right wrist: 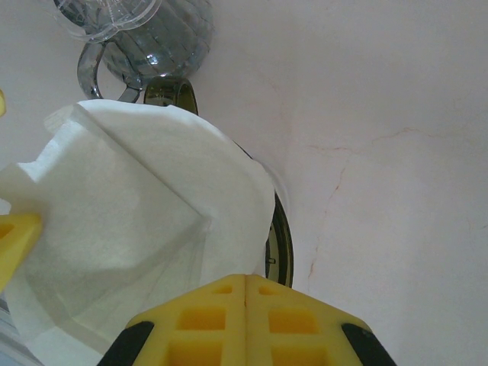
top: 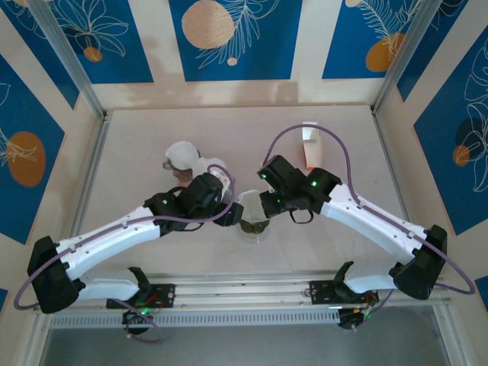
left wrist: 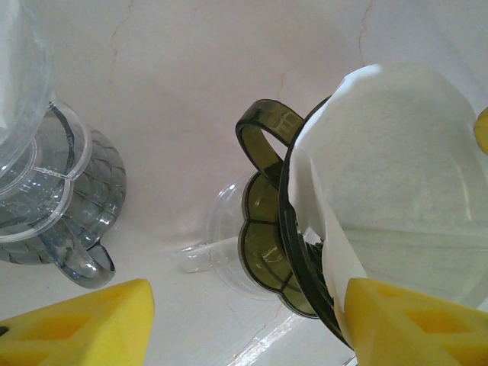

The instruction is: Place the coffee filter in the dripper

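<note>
item: white paper coffee filter (left wrist: 396, 145), sat opened inside the dark olive translucent plastic dripper (left wrist: 263, 206) with loop handle, at the middle of the pale tabletop (top: 137, 145). left tool (left wrist: 248, 297): yellow fingers stood apart, one at the filter's near edge. right tool (right wrist: 244, 286): fingers were together at the filter's rim; whether paper was pinched could not be told. nearby: clear grey ribbed handled vessel (left wrist: 76, 198), apart from the dripper.

Left wrist view: dripper (left wrist: 263, 206) bowl hidden behind filter (left wrist: 389, 152) — filter runs off right edge. Clear jug (left wrist: 76, 191) cut by left edge, top blurred. Left fingers (left wrist: 84, 328) cropped at bottom.
</note>
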Tool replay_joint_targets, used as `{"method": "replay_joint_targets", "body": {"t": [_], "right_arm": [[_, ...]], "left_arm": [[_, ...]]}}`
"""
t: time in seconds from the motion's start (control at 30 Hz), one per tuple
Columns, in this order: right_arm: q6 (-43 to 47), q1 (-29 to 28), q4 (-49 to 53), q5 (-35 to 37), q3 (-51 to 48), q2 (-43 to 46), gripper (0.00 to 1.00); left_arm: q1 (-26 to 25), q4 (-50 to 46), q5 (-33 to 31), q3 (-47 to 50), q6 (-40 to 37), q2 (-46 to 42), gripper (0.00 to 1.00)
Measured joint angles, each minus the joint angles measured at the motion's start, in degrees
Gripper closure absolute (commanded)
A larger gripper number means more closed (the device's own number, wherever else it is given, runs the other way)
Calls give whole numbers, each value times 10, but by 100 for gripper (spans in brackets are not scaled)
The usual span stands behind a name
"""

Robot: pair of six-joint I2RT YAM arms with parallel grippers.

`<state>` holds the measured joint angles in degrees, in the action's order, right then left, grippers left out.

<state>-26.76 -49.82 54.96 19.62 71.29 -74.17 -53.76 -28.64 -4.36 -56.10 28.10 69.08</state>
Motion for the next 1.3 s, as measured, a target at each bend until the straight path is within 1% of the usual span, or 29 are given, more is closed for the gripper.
{"method": "replay_joint_targets", "body": {"t": [0.03, 0.07, 0.1, 0.13, 0.17, 0.23, 0.33, 0.47, 0.7, 0.83, 1.3], "right_arm": [[0, 0, 0, 0, 0, 0, 95], [-3, 0, 0, 0, 0, 0, 85], [-7, 0, 0, 1, 0, 0, 71], [-8, 0, 1, 4, 0, 0, 59], [-8, 0, 2, 6, 0, 0, 52], [-11, 0, 2, 9, 1, 1, 41], [-9, 5, 3, 1, 9, 1, 33], [-8, 17, 4, -18, 16, -12, 32], [-1, 34, 3, -38, 18, -75, 31], [5, 40, 3, -42, 18, -94, 31], [12, 30, -4, -41, 11, -120, 31]], "left_arm": [[0, 0, 0, 0, 0, 0, 31], [0, 0, 0, 0, 0, 0, 30], [0, 0, 0, 0, 0, 0, 30], [0, 0, 0, 0, 0, 0, 29], [0, 0, 0, 0, 0, 0, 29], [0, 0, 1, 0, 0, 0, 28], [0, 1, 1, 0, 0, 0, 27], [0, 1, 1, 0, 0, 0, 27], [0, 2, 1, 0, 0, 0, 27], [0, 3, 1, 0, 0, 0, 27], [0, 3, 3, 0, 0, 0, 27]]}}
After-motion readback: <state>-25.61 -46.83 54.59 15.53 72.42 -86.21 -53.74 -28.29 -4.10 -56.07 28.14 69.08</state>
